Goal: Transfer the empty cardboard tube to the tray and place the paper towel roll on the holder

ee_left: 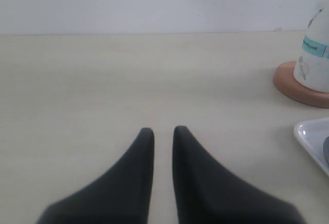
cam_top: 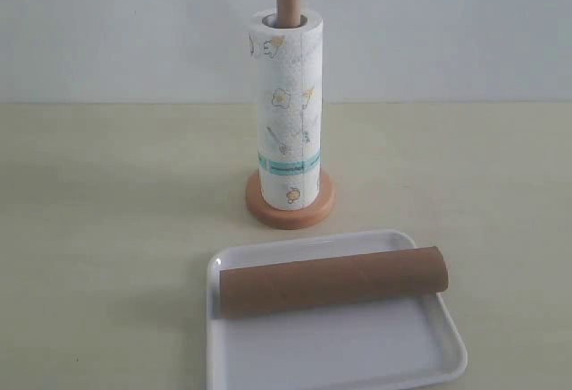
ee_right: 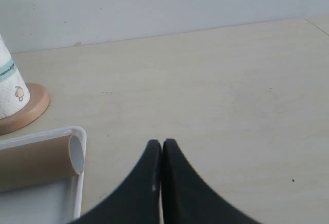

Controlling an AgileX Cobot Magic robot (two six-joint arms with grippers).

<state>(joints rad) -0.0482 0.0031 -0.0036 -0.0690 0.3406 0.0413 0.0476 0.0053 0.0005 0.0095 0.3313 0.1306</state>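
Observation:
The paper towel roll stands upright on the holder, whose dowel top pokes out above it. On the white tray the empty cardboard tube lies crosswise, one end overhanging the rim. Neither gripper shows in the exterior view. In the left wrist view my left gripper hovers over bare table, its jaws almost together with only a thin slit and nothing in them; the holder base is off to its side. My right gripper is shut and empty, beside the tray rim and the tube's end.
A pale beige tabletop runs back to a plain white wall. The tray sits at the table's near edge, in front of the holder.

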